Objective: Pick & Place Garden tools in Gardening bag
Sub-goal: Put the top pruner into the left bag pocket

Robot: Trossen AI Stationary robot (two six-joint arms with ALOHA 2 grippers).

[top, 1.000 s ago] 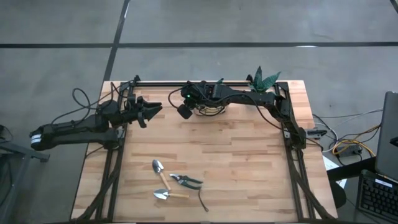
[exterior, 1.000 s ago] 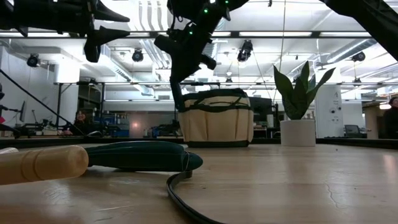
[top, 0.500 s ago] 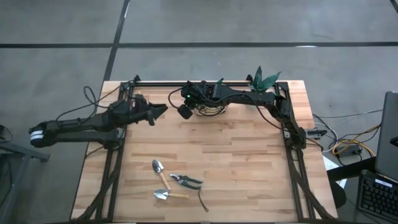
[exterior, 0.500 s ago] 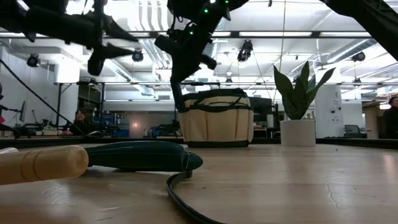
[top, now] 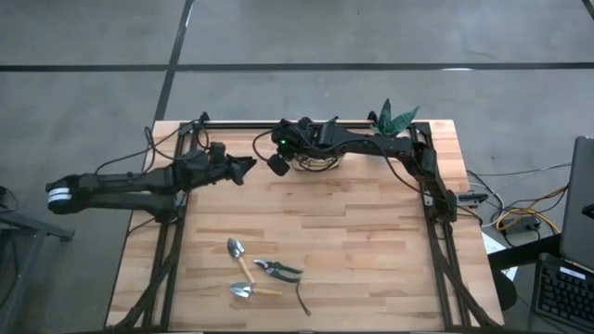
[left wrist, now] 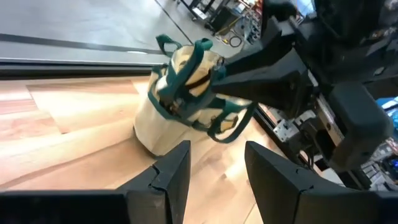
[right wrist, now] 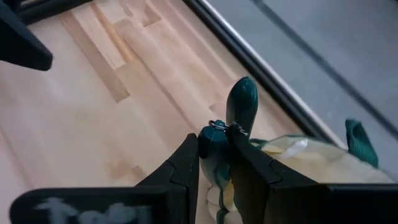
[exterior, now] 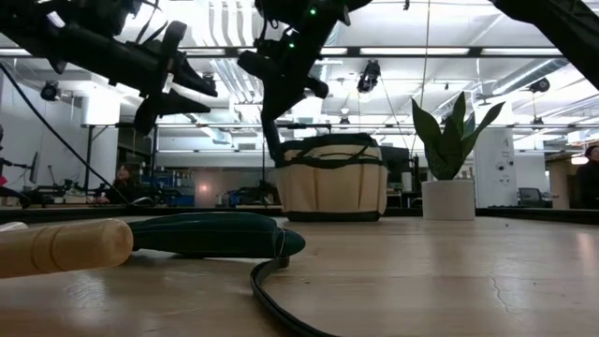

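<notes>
The tan gardening bag [top: 317, 160] with dark green trim stands at the table's far middle; it also shows in the low view [exterior: 332, 183] and the left wrist view [left wrist: 180, 99]. My right gripper [top: 278, 164] is shut on a pair of green-handled shears at its left rim. My left gripper [top: 249, 167] is open and empty in the air just left of the bag, fingers pointing at it [left wrist: 214, 149]. Two trowels [top: 238, 252] [top: 249, 290] and one pair of pruning shears [top: 277, 270] lie flat near the table's near edge. I see no red item. My right gripper pinches the green-handled shears, which have a small metal catch, between its two fingers. The fingers [exterior: 270, 140] come down at a slant from above, on the bag's left side. The bag's bottom [exterior: 332, 216] stays by the table.
A green plant [top: 394, 119] in a white pot [exterior: 447, 199] stands at the far right corner, right of the bag. Black frame rails [top: 167, 241] run along the table's left, right and far sides. Bare wood [top: 353, 232] lies between the bag and the tools.
My left gripper has gone toward the table's right edge, closing on the bag, and stays open. My right gripper stays shut on the green-handled shears, and the bag has shifted a little toward the table's right.
</notes>
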